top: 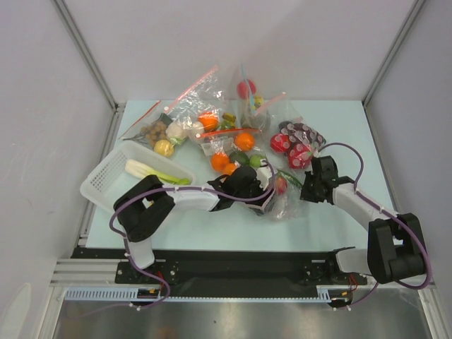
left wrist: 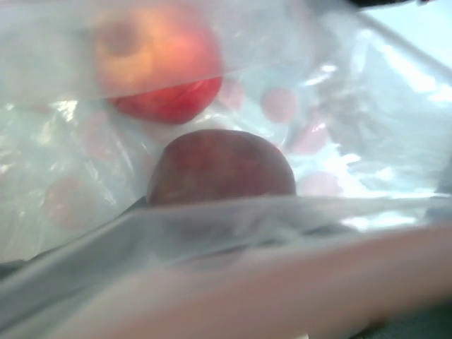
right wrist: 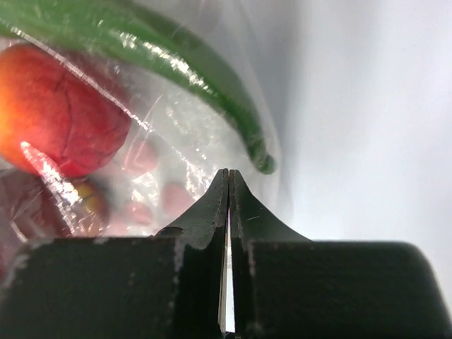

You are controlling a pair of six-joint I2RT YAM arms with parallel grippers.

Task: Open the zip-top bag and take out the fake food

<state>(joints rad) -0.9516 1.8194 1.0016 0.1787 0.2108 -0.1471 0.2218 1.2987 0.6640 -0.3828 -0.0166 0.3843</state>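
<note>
My right fingers (right wrist: 205, 219) are squeezed shut. My left gripper (top: 248, 189), open or not I cannot tell, faces the dark apple (left wrist: 220, 166) inside the bag (left wrist: 353, 106).

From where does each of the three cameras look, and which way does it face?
Top external: above and behind the bases, facing down on the table; both arms show, left gripper and right gripper.
Left wrist: on the left wrist, close against the zip-top bag, facing a dark red apple inside; no fingers show.
Right wrist: on the right wrist, facing the bag past its own shut fingers.
All three share the bag.
</note>
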